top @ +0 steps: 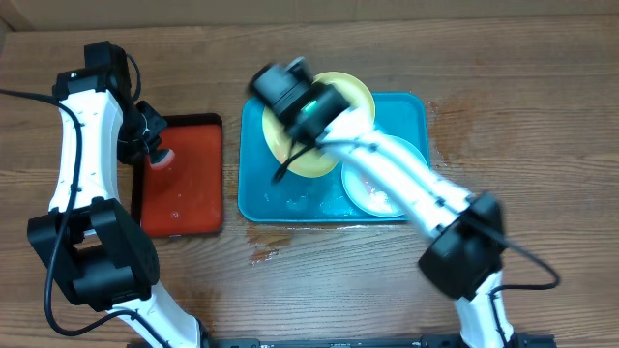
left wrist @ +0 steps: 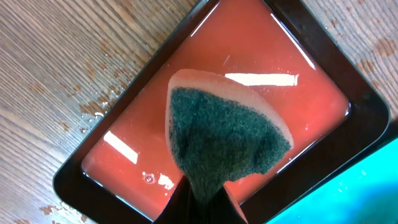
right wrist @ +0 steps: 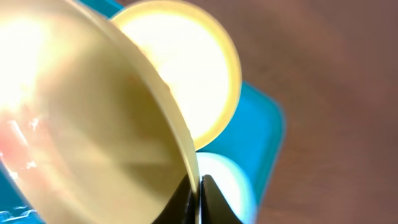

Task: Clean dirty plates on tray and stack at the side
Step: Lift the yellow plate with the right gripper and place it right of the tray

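Note:
The teal tray lies mid-table. My right gripper is shut on the rim of a yellow-green plate, which the right wrist view shows tilted up, the jaws pinching its edge. A second yellow-green plate lies at the tray's back. The pale mint-white plate, with reddish smears, lies at the tray's front right. My left gripper is shut on a sponge with a green scouring face, held over the red tray.
The red tray with a black rim holds shallow water and sits left of the teal tray. Water spots mark the wooden table in front of and to the right of the teal tray.

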